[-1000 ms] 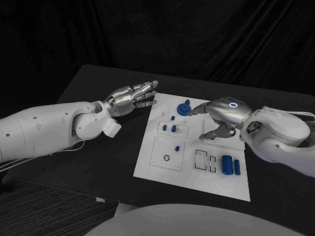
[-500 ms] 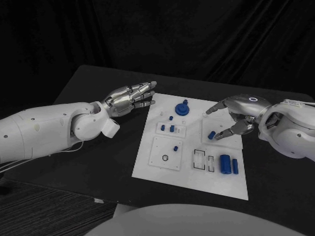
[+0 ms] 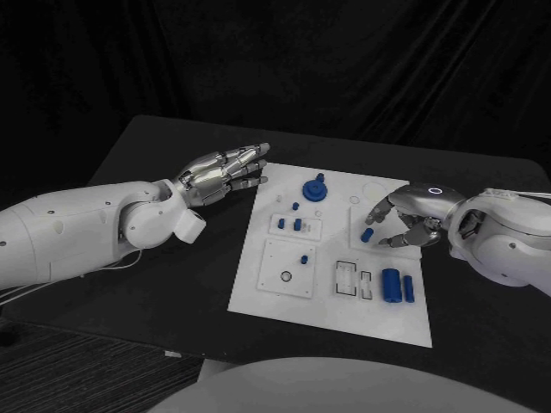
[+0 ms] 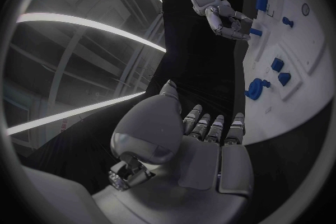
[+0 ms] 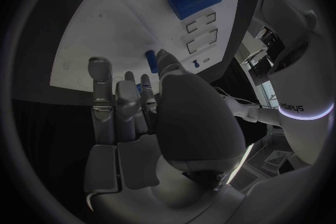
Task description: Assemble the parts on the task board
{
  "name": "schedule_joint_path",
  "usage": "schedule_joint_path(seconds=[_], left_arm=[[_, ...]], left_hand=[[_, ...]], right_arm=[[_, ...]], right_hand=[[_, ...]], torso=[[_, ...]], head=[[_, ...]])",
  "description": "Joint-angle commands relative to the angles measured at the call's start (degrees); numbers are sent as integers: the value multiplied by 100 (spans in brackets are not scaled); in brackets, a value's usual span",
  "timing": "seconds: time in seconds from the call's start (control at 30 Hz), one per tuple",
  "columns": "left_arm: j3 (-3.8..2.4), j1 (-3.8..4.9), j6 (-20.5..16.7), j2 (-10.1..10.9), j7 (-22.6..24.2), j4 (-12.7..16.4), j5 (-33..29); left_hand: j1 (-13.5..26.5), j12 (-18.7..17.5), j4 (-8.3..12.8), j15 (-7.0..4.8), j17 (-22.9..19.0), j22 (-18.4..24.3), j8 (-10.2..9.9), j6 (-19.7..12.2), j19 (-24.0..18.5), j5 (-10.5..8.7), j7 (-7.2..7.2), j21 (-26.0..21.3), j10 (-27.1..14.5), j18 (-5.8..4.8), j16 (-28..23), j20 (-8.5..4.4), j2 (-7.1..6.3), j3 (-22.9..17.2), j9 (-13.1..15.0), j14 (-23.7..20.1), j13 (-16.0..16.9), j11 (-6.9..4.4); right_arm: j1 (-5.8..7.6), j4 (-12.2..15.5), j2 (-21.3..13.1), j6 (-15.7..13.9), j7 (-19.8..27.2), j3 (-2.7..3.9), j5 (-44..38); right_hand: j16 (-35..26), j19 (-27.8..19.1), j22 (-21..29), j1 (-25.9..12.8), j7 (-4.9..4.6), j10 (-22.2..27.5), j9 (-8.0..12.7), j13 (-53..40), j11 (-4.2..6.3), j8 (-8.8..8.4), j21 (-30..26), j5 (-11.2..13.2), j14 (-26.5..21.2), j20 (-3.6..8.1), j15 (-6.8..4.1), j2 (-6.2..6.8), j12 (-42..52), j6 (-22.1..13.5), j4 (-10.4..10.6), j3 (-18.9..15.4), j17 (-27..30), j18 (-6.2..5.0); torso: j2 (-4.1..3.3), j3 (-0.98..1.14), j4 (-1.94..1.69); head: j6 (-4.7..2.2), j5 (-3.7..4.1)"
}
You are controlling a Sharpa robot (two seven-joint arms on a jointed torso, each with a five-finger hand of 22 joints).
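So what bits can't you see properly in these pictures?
- Right hand, head view: a small blue part sits at its fingertips; whether it is gripped or only touched is too small to tell.
- Right wrist view: the hand's own bulk covers that part's lower end.
- Task board, head view: the tiny pegs' shapes are too small to make out.

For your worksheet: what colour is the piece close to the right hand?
Blue piece, close to the right hand; clearest in the head view.
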State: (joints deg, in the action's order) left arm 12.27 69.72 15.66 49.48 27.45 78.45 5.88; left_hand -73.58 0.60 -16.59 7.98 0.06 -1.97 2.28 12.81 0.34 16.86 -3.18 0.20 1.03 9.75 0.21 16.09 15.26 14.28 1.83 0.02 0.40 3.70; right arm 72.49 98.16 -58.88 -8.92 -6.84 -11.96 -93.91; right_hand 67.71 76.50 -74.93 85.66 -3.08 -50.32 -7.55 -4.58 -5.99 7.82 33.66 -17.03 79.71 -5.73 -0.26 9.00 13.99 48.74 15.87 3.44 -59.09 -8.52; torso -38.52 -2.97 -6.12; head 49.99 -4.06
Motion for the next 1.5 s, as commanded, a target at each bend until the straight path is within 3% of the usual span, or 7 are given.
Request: schedule_joint_path(seconds=[0.03,0.13,0.33,0.7,1.07,1.2,1.5], left_arm=[[-5,-9,-11,-1,80,20,-29],[-5,-9,-6,0,72,23,-29],[-5,-10,2,3,60,31,-29],[-5,-13,38,-12,26,34,-29],[-5,-17,55,-9,-5,33,-29],[-5,-19,71,-18,-11,29,-29],[-5,-27,94,-36,-14,18,-29]], left_hand=[[-36,32,4,24,-6,-3,29,37,6,32,-14,24,5,52,-21,27,29,-4,8,-2,7,-20],[-36,32,4,24,-6,-3,29,37,6,32,-14,24,5,52,-21,27,29,-4,8,-2,7,-20],[-45,40,4,19,-6,-2,34,39,6,42,-17,24,13,52,-21,25,46,-11,8,-2,10,-7],[-76,56,7,24,-6,-5,50,52,8,69,-52,25,29,52,-21,25,86,-32,9,-2,16,35],[-128,97,19,63,1,-5,72,59,10,115,-73,26,73,53,-8,29,109,-63,10,7,32,84],[-181,115,37,81,11,-20,83,59,15,185,-85,30,89,54,13,31,109,-90,10,21,38,95],[-239,203,31,65,25,-56,103,82,34,235,-70,41,155,57,46,36,95,-105,17,43,63,211]], right_arm=[[-48,-23,20,-98,276,4,-35],[-77,-47,53,-169,333,4,-39],[-137,-129,164,-202,359,4,-44],[-242,-285,405,-194,371,4,-45],[-269,-332,430,-232,285,4,-67],[-271,-337,426,-259,248,5,-179],[-272,-320,422,-369,246,5,-259]], right_hand=[[52,86,-388,122,-10,-177,-5,-2,18,14,115,-146,70,9,-2,-52,37,62,-21,68,-47,14],[110,154,-424,235,-58,-419,-6,23,44,28,260,-383,124,5,8,-110,11,182,-77,148,-106,37],[152,201,-446,259,-94,-576,15,58,60,-2,362,-374,164,-4,31,-118,-66,225,-86,187,-147,54],[129,214,-442,324,-428,-1033,56,86,75,-11,348,-488,172,-34,59,-153,-271,448,-73,366,-97,53],[100,181,-451,754,-508,-1300,-81,95,86,147,377,-858,148,6,35,-104,-554,953,-299,945,-52,46],[76,137,-453,823,-507,-1425,-128,94,91,99,470,-268,130,21,31,15,-703,993,-427,1415,-17,51],[83,124,-463,767,-530,-1599,-196,79,103,109,613,42,146,26,22,34,-731,1096,-536,1672,-22,59]], torso=[[12,-8,-13],[12,-10,-14],[11,-14,2],[11,-14,-14],[11,-15,-11],[14,-12,-14],[21,-14,-7]], head=[[1,3],[1,0],[1,-17],[1,-15],[1,-27],[1,-25],[1,-41]])
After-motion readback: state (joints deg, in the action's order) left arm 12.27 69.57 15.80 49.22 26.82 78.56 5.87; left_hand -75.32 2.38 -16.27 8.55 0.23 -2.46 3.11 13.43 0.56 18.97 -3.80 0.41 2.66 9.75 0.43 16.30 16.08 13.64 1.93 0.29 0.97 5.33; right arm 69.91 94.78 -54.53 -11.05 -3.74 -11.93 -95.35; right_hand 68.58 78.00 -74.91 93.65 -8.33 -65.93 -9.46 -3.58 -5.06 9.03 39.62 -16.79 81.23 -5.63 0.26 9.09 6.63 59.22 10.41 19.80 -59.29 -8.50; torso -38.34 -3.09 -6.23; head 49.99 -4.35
